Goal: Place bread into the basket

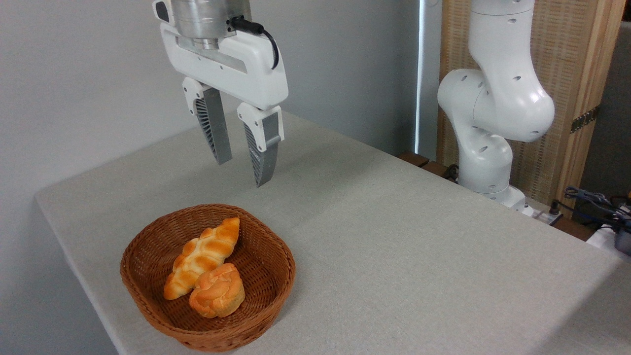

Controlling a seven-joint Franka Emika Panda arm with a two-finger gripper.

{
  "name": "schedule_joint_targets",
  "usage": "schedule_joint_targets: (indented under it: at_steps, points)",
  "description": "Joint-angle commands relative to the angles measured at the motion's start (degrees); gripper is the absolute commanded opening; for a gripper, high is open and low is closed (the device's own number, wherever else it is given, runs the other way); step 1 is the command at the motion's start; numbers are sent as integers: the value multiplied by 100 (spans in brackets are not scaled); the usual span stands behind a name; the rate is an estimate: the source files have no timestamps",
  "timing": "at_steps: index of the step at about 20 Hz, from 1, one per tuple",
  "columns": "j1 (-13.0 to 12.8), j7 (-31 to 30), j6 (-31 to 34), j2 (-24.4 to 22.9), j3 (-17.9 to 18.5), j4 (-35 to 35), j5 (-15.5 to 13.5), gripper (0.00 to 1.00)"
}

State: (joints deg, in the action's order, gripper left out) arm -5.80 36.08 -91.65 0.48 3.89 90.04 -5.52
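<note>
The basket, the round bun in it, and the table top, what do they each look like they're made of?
The basket: woven wicker or rattan, reddish-brown with a slight sheen; the interlaced strands show. The round bun: glossy golden-orange crust with paler creases; it could be real bread or a plastic or foam replica, the look leaves that open. The table top: seemingly covered in matte light-grey cloth with a fine weave texture.

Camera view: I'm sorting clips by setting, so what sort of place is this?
Probably a robotics lab or test bench, not a kitchen. A white robot arm is mounted beside a cloth-covered table, loose cables lie at its right end, and the only food is two bread pieces in a basket.
</note>
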Motion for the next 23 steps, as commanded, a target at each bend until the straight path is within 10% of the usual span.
schedule_joint_targets:
  at_steps: [1, 19, 23]
  points:
    - [-9, -5, -107, -250, 6, 312, 69, 100]
    - [334, 224, -63, -242, -363, 356, 87, 100]
    - [290, 215, -63, -224, -398, 339, 544, 100]
